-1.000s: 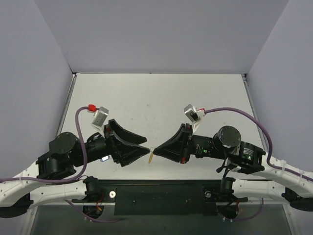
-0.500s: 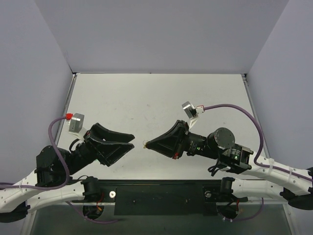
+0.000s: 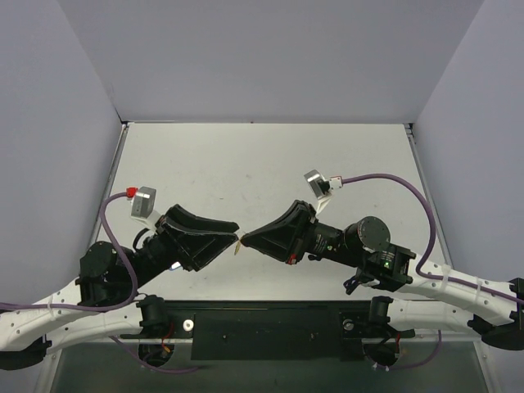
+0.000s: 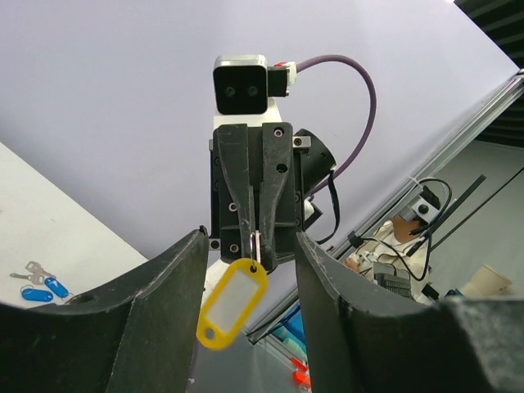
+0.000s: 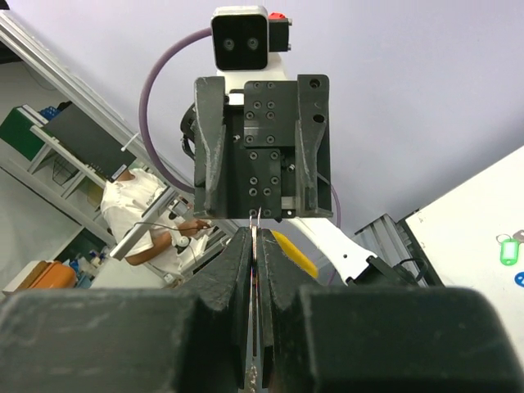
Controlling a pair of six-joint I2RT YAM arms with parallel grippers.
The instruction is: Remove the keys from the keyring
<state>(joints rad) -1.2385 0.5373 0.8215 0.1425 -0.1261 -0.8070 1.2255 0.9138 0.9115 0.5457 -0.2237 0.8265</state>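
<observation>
Top external looks down from above-behind onto table (image 3: 246, 155). Wrist cameras face each other close-up, left seeing right gripper (image 4: 257, 248), right seeing left gripper (image 5: 258, 213), keyring (image 4: 232, 304) shared.

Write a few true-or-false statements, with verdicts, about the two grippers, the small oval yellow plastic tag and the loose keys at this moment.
1. The right gripper is shut on the thin metal keyring. True.
2. The oval yellow plastic tag lies flat on the table. False: it hangs from the ring, off the table.
3. The left gripper is clamped on the yellow tag. False: its jaws stand wide open, touching nothing.
4. On the table lie silver keys with blue tags. True.
</observation>
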